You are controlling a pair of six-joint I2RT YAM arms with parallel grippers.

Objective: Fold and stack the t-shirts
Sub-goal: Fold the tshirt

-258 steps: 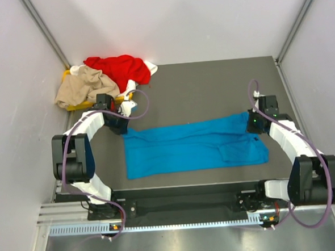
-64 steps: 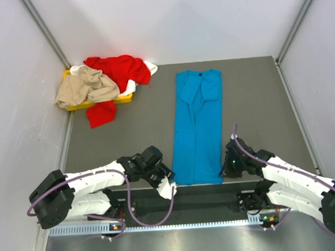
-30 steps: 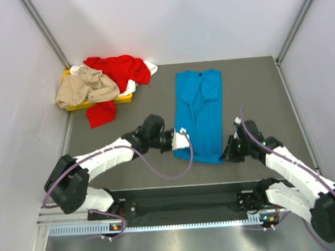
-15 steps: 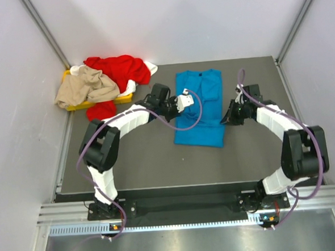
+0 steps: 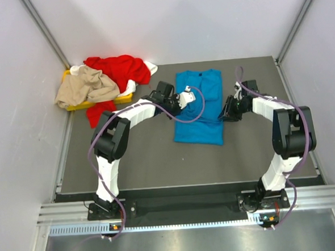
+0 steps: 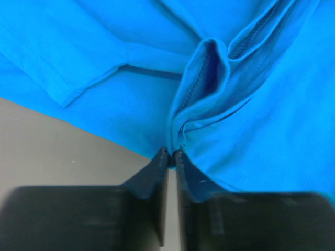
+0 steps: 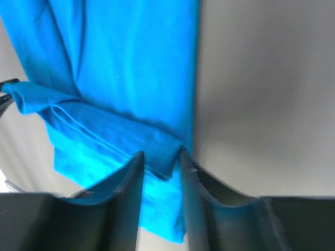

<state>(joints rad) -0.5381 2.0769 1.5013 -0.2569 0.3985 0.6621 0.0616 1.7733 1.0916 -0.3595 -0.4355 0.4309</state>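
Observation:
The bright blue t-shirt [image 5: 201, 123] lies on the grey table, its near end doubled over towards the collar. My left gripper [image 5: 179, 105] is at its left edge, shut on a bunched fold of the blue cloth [image 6: 201, 73]; in the left wrist view the gripper [image 6: 171, 152] pinches it tight. My right gripper [image 5: 227, 113] is at the shirt's right edge. In the right wrist view that gripper [image 7: 161, 154] has its jaws a little apart, with the folded corner of the blue shirt [image 7: 125, 63] lying flat between them.
A red t-shirt [image 5: 118, 69], a beige one [image 5: 85, 88] and some white cloth [image 5: 132, 86] are heaped on the yellow tray [image 5: 75, 106] at the back left; red cloth hangs onto the table [image 5: 100, 111]. Grey walls stand close on both sides.
Both grippers have carried the shirt's near hem away from the arms' bases towards the collar, folding it to about two thirds of its length. The right jaws now stand a little apart.

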